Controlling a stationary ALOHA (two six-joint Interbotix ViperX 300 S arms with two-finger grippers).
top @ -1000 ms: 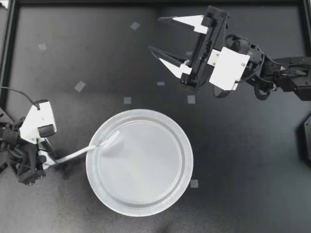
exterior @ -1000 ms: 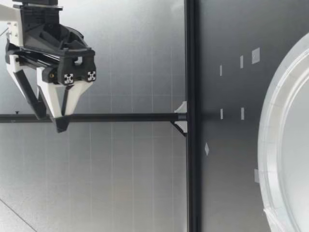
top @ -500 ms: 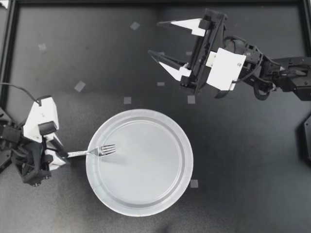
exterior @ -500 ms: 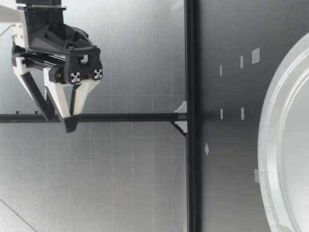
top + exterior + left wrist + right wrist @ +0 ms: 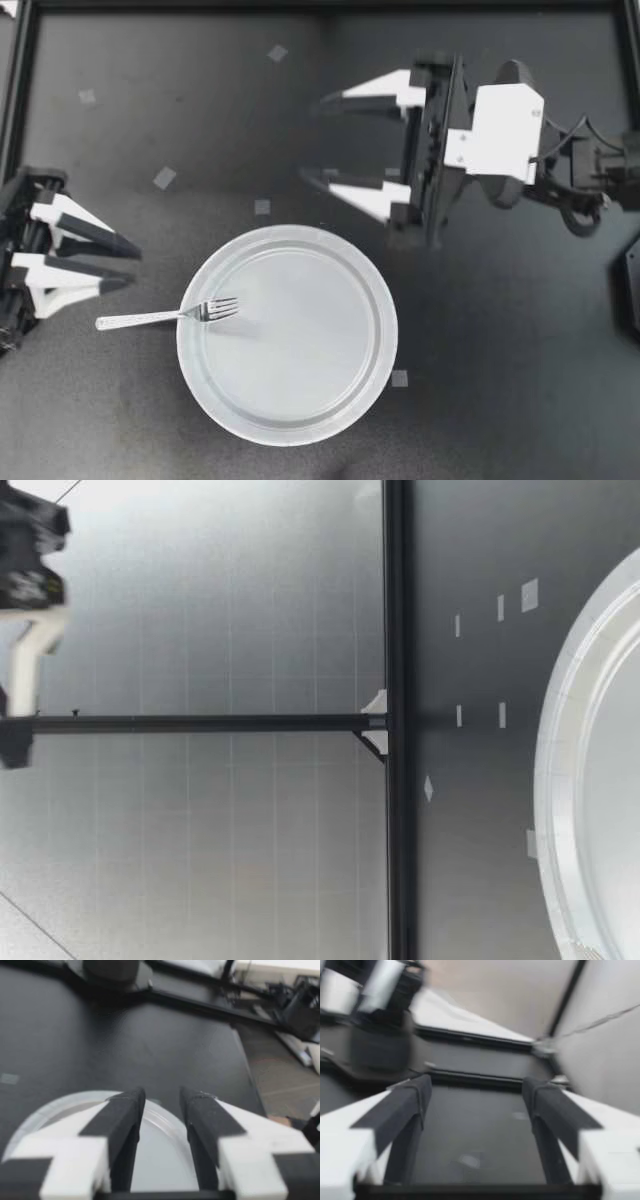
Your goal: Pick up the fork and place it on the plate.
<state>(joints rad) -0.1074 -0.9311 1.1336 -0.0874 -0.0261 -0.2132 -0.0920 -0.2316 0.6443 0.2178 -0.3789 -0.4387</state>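
The plate [image 5: 290,428], pale and round with a raised rim, sits toward the near edge of the table [image 5: 500,380], a little to the left of its middle. The fork [image 5: 165,317] is slim, bright metal with a patterned handle. Its tines rest just inside the plate's left rim, and its handle runs out over the rim onto the dark table, pointing toward the left edge. Nothing holds it.

My left gripper [image 5: 134,266] is at the table's left edge, near the fork's handle but apart from it. Its fingers stand a little apart with nothing between them. In the left wrist view the plate's rim [image 5: 50,1107] curves ahead of and under them; the fork does not show there.

There is bare table to the right of the plate and beyond it, marked only by small pale tape squares [image 5: 164,178].

Farther back, beyond the plate, my right gripper [image 5: 314,137] hangs with its fingers spread wide and empty, well apart from the plate. The right wrist view is blurred: dark table, frame bars and pale walls show past the fingers.

In the low view only a part of the plate's rim [image 5: 560,780] shows. High above the table a blurred piece of an arm [image 5: 25,600] is cut off; I cannot tell which arm it is.
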